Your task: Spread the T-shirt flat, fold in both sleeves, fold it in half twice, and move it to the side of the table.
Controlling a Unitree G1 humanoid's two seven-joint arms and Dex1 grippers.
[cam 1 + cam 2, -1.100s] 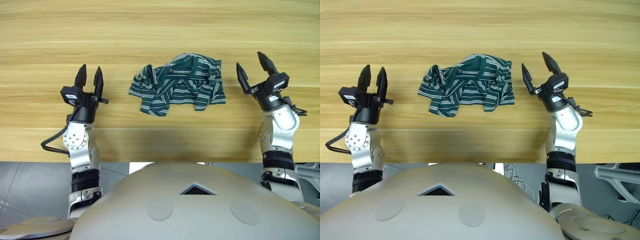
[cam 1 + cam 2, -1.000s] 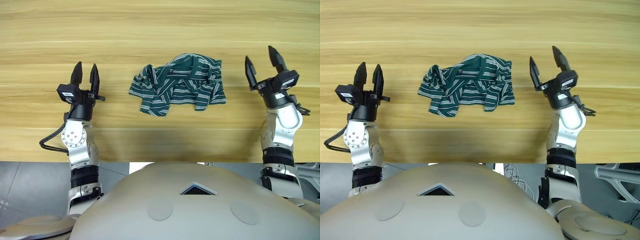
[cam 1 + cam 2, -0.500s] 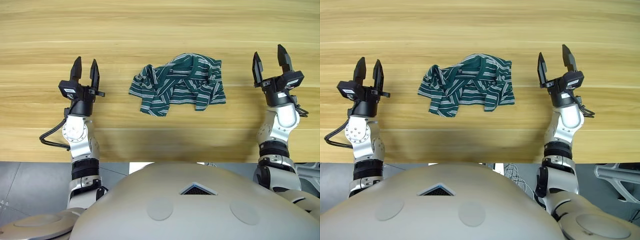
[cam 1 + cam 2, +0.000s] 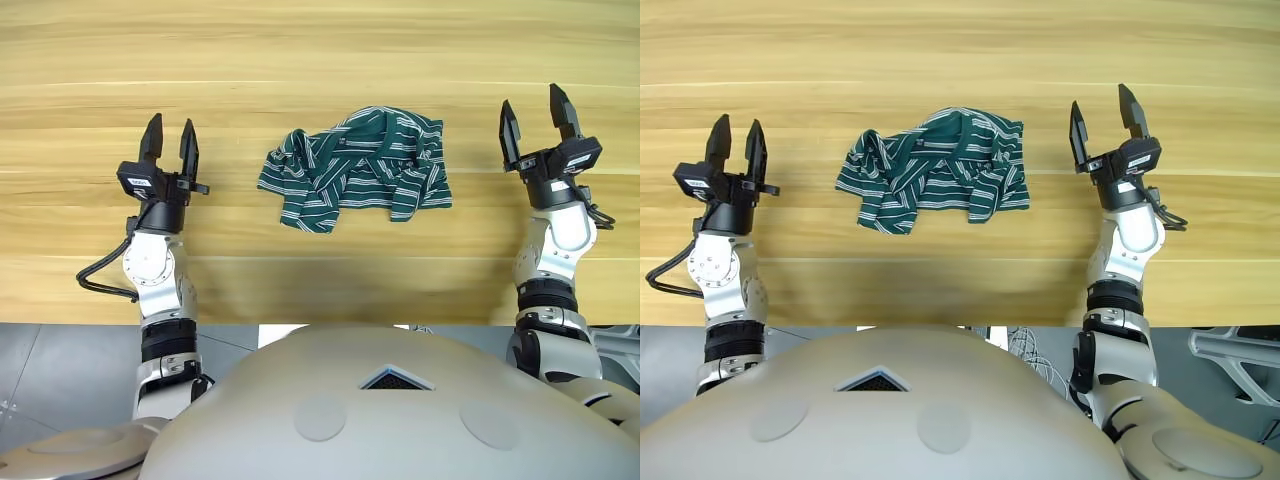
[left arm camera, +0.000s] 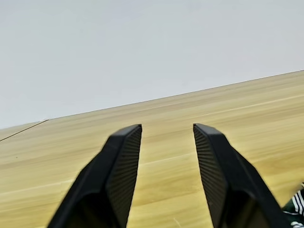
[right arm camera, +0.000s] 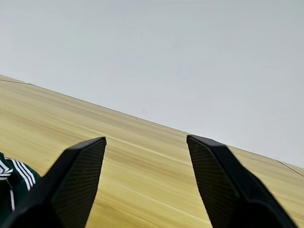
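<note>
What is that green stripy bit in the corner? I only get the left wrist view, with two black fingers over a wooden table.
Observer: It is the T-shirt, dark green with white stripes, lying in a crumpled heap on the table.
Operator: Is anything holding it?
Observer: No. It lies between the left fingers and the right fingers, touched by neither.
Operator: Are the right ones open too?
Observer: Yes, spread wide with nothing between them.
</note>
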